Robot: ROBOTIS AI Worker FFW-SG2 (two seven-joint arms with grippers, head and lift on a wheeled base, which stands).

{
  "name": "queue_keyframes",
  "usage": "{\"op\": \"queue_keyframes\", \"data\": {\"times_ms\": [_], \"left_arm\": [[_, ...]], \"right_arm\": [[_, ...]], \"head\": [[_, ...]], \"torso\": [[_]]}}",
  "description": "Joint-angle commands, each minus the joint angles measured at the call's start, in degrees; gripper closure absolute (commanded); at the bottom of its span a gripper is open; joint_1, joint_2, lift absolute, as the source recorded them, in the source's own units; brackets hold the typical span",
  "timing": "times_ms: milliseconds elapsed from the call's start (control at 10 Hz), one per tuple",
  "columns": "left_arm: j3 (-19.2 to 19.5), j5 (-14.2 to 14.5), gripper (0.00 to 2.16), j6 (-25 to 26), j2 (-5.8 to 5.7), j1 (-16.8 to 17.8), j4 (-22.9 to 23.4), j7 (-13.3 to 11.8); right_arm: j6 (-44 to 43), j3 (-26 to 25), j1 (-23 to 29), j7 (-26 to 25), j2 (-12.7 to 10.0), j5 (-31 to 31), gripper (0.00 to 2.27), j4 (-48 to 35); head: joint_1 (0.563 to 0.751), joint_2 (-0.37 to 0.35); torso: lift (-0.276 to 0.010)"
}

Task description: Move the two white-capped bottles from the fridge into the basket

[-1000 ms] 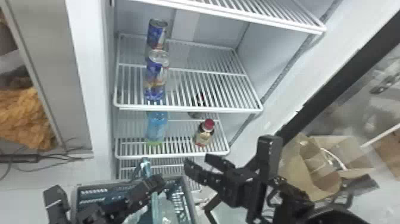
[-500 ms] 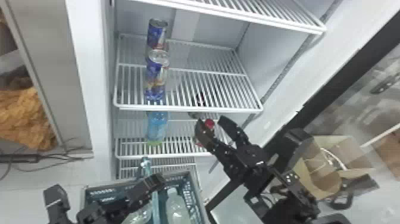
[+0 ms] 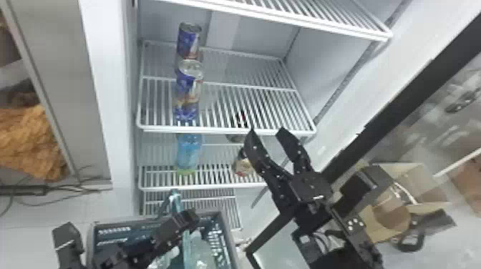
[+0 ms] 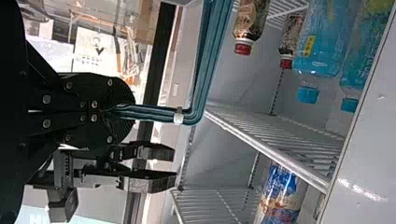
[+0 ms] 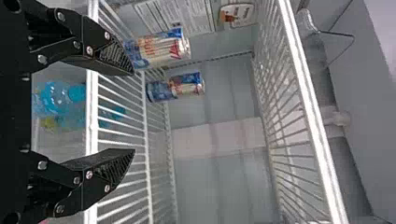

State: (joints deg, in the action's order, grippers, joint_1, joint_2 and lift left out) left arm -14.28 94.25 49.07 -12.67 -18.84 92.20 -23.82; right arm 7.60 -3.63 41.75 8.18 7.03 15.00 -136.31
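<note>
as i judge, the placing part is finished: one clear bottle and a second bottle, both seemingly white-capped, are inside the basket. the left gripper is closed on the basket's handle. the right gripper is empty, its fingers wide apart, higher than the basket and to its right, before the fridge shelf. the next move calls for drawing this right gripper back with care, so that it does not knock the small bottle beyond the basket.
</note>
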Motion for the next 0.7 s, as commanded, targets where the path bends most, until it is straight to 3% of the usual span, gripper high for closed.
{"op": "queue_keyframes", "data": {"times_ms": [0,600], "left_arm": [[0.00,-0.10,1.17,0.00,-0.08,0.00,-0.16,0.00],[0.00,-0.10,1.17,-0.14,0.01,-0.14,-0.30,0.00]], "right_arm": [[-0.57,0.09,1.56,-1.59,-0.26,-1.29,0.51,-1.14],[-2.68,-2.19,4.51,-2.82,-1.93,-4.37,0.47,-1.85]], "head": [[0.695,-0.350],[0.695,-0.350]], "torso": [[0.000],[0.000]]}}
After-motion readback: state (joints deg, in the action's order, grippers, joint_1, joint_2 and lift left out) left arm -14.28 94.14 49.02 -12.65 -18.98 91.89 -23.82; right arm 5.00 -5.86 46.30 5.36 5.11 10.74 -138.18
